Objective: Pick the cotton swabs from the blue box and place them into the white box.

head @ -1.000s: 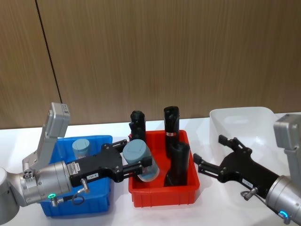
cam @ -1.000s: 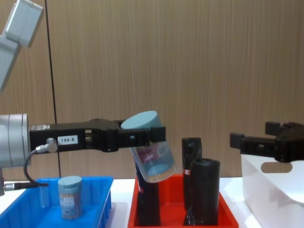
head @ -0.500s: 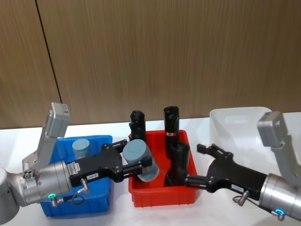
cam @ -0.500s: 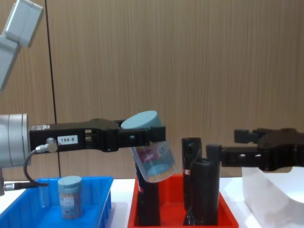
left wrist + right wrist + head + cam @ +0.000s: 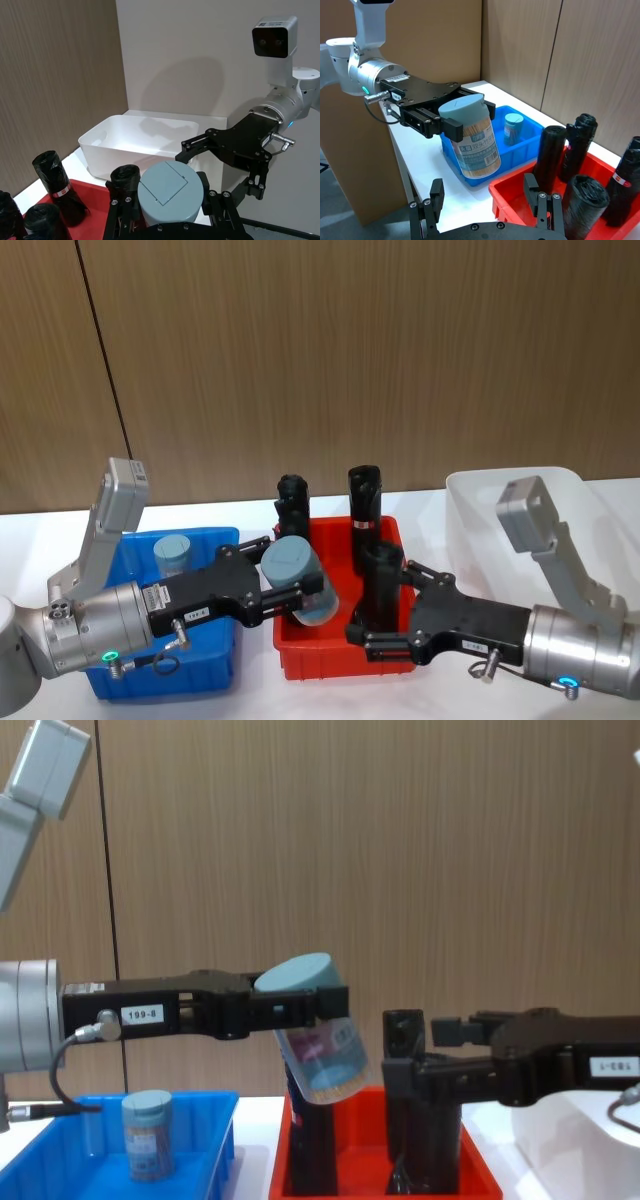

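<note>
Left gripper (image 5: 285,575): fingers pressed onto one jar of cotton swabs (image 5: 300,588), pinching it just under the grey-blue lid. The jar hangs tilted, lid toward the camera in the head view, label visible in the right wrist view. It is in the air above the left edge of the red bin (image 5: 340,655), clear of the bin floor.

Right gripper (image 5: 378,602): fingers spread wide, holding nothing. It points toward the held jar from the right, over the front right part of the red bin, about level with the tops of the black rolls (image 5: 364,500). It is close to the front roll; contact cannot be judged.

Blue box (image 5: 215,670): left of the red bin, just beside it. A second jar (image 5: 172,553) stands upright inside near the back wall.

White box (image 5: 470,510): right of the red bin, behind the right arm.

All three bins sit on the white table (image 5: 250,695).
</note>
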`<state>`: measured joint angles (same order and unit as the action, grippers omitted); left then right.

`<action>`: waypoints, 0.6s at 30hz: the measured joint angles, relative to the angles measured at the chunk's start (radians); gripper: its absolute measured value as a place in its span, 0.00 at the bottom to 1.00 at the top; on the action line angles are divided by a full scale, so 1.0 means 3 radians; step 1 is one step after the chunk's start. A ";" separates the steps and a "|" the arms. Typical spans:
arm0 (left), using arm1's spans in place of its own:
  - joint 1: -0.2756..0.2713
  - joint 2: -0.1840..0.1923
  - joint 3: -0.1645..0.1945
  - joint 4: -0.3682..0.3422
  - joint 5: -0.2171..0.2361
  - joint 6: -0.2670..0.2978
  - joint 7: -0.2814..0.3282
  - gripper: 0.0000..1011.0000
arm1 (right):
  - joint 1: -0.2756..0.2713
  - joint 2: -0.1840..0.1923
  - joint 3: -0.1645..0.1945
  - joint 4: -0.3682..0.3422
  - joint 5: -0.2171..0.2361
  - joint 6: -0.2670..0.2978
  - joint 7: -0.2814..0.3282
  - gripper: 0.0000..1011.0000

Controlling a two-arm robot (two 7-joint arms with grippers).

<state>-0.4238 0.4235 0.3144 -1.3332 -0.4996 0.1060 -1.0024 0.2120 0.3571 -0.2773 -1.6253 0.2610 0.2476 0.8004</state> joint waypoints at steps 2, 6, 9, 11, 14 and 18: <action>0.0000 0.0000 0.0000 0.0000 0.0000 0.0000 0.0000 0.66 | 0.0026 -0.0014 -0.0012 0.0030 -0.0015 0.0002 0.0013 0.99; 0.0000 0.0000 0.0000 0.0000 0.0000 0.0000 0.0000 0.66 | 0.0083 -0.0045 -0.0036 0.0093 -0.0052 0.0004 0.0026 0.99; 0.0000 0.0000 0.0000 0.0000 0.0000 0.0000 0.0000 0.66 | 0.0126 -0.0069 -0.0053 0.0146 -0.0079 0.0002 0.0011 0.99; 0.0000 0.0000 0.0000 0.0000 0.0000 0.0000 0.0000 0.66 | 0.0156 -0.0086 -0.0061 0.0183 -0.0094 -0.0004 -0.0011 0.99; 0.0000 0.0000 0.0000 0.0000 0.0000 0.0000 0.0000 0.66 | 0.0199 -0.0111 -0.0073 0.0238 -0.0115 -0.0019 -0.0043 0.99; 0.0000 0.0000 0.0000 0.0000 0.0000 0.0000 0.0000 0.66 | 0.0241 -0.0133 -0.0088 0.0293 -0.0140 -0.0030 -0.0061 0.99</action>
<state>-0.4238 0.4235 0.3145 -1.3332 -0.4996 0.1060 -1.0023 0.2842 0.3172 -0.3037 -1.5374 0.2191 0.2385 0.7822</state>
